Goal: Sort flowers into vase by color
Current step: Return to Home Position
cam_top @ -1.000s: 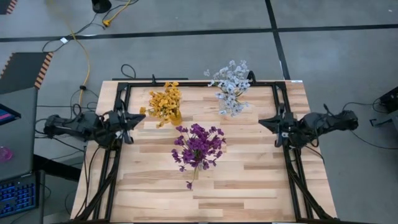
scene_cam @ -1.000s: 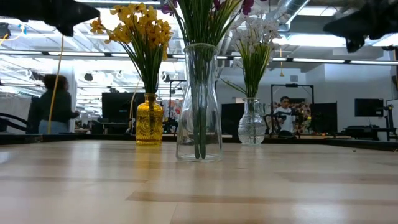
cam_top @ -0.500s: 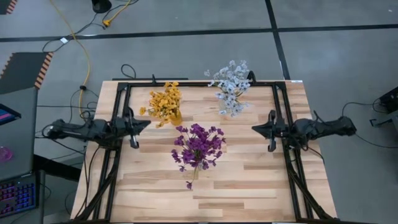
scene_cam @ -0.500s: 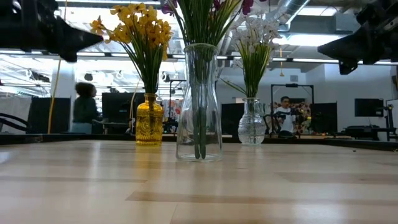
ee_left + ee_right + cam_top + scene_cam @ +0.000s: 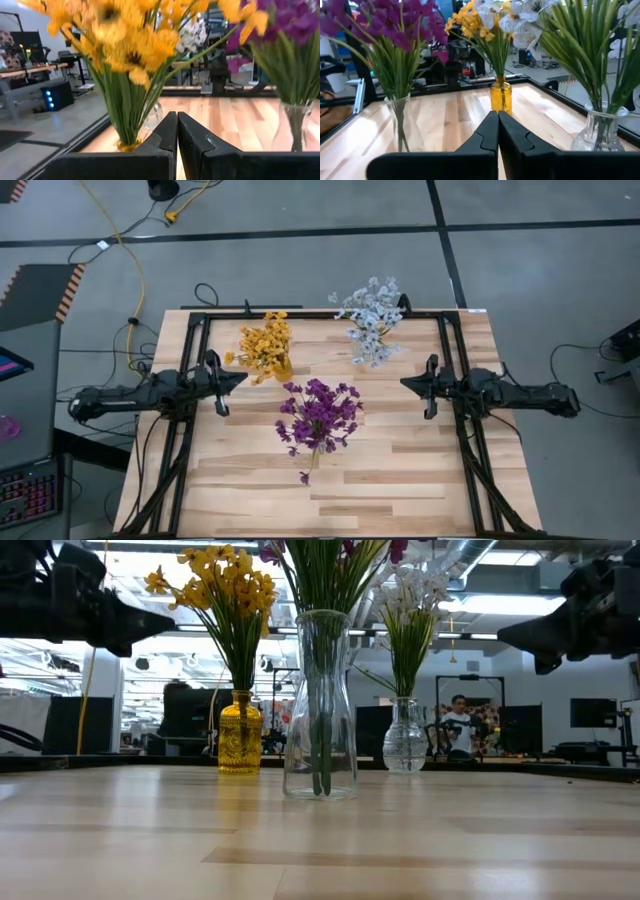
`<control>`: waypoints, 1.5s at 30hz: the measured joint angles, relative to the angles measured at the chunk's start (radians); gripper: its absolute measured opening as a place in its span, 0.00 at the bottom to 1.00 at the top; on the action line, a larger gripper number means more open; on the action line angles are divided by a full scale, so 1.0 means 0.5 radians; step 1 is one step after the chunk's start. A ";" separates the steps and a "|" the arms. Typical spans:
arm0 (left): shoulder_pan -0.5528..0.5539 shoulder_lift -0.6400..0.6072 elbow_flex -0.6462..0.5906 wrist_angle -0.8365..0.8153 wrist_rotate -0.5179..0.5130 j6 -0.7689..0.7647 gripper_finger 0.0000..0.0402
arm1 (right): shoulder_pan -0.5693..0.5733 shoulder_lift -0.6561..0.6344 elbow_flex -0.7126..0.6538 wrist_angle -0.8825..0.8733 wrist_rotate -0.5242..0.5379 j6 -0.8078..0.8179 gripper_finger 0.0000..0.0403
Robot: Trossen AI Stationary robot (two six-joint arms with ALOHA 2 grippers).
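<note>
Sorting looks done: the yellow flowers [image 5: 264, 348] stand in the yellow vase [image 5: 240, 735], the purple flowers [image 5: 320, 415] in the near clear vase [image 5: 320, 710], and the white flowers [image 5: 372, 320] in the far clear vase [image 5: 404, 740]. The left arm's fingers [image 5: 236, 378] are pressed tip to tip on nothing, close beside the yellow blooms. The right arm's fingers [image 5: 408, 383] are closed and empty too, and the purple bunch sits between the two sets of tips. Going home well means drawing each arm straight back from the blooms, level above the worktop [image 5: 400, 480] — no sideways sweep, since tall, top-heavy vases would likely tip at a brush.
</note>
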 joint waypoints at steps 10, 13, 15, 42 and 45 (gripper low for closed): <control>0.176 -0.001 -0.002 -0.106 0.229 0.070 0.00 | -0.256 0.035 -0.002 -0.048 -0.216 -0.069 0.07; 0.180 -0.001 -0.002 -0.107 0.237 0.072 0.00 | -0.289 0.040 -0.002 -0.051 -0.218 -0.069 0.09; 0.180 -0.001 -0.002 -0.107 0.240 0.071 0.00 | -0.300 0.051 -0.002 -0.051 -0.218 -0.069 0.10; 0.179 0.001 -0.005 -0.111 0.241 0.027 0.00 | -0.298 0.050 -0.005 -0.051 -0.212 -0.069 0.11; 0.179 0.001 -0.005 -0.110 0.241 0.027 0.00 | -0.298 0.050 -0.005 -0.051 -0.211 -0.069 0.11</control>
